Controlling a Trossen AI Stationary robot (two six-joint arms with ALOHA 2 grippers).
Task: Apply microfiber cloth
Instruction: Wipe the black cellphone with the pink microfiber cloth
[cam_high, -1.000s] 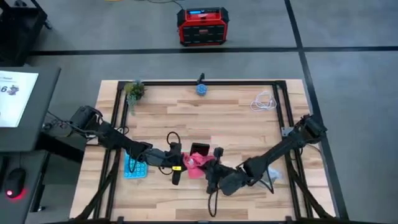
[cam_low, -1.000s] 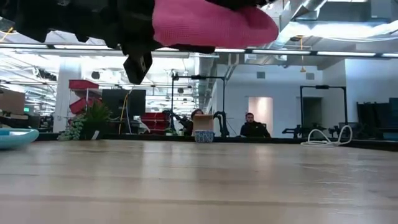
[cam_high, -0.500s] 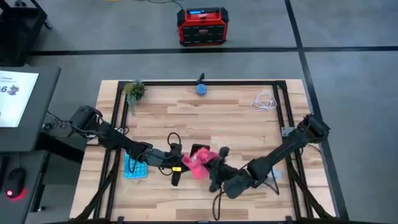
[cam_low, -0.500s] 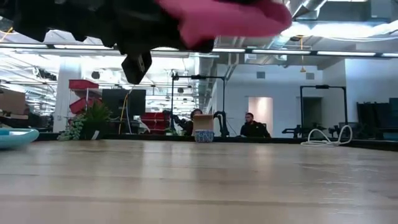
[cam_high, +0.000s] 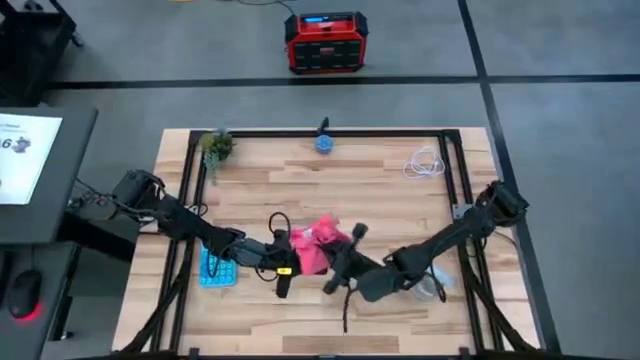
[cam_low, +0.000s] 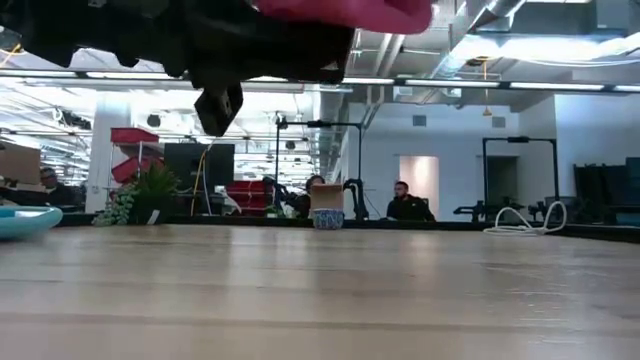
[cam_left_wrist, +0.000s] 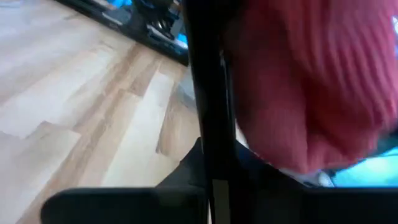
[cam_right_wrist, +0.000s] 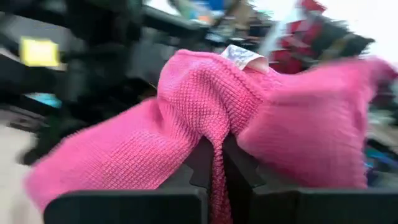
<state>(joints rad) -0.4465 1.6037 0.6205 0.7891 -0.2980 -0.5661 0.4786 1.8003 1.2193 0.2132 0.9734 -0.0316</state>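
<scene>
The bright pink-red microfiber cloth (cam_high: 316, 247) is bunched up above the table's middle, with my right gripper (cam_high: 338, 262) shut on it. It lies against a black phone (cam_left_wrist: 208, 93), seen edge-on in the left wrist view, which my left gripper (cam_high: 284, 264) holds up off the table. In the high view the cloth hides most of the phone. In the low view only the cloth's lower edge (cam_low: 345, 12) shows, at the top of the picture, beside the dark gripper (cam_low: 222, 100). My left gripper is shut on the black phone's lower end (cam_left_wrist: 211, 174), the thin slab standing on edge between its fingers and lifted clear of the table. My right gripper pinches a gathered fold of the cloth (cam_right_wrist: 211, 134) between its two fingers, several layers. The cloth bulges out past the fingers (cam_right_wrist: 242, 168) on both sides, clear of the table, and rests against the phone's face.
A light-blue calculator (cam_high: 215, 268) lies on the table under my left arm. At the far edge stand a small plant (cam_high: 216, 146) and a blue bowl (cam_high: 324, 143); a white cable (cam_high: 425, 162) lies far right. People sit in the room behind the table (cam_low: 405, 205).
My right gripper has gone up and toward the table's far edge with the cloth, which has slid along the phone's face and spread over it. In the low view the cloth has risen almost out of the picture. My left gripper and the phone have kept still.
</scene>
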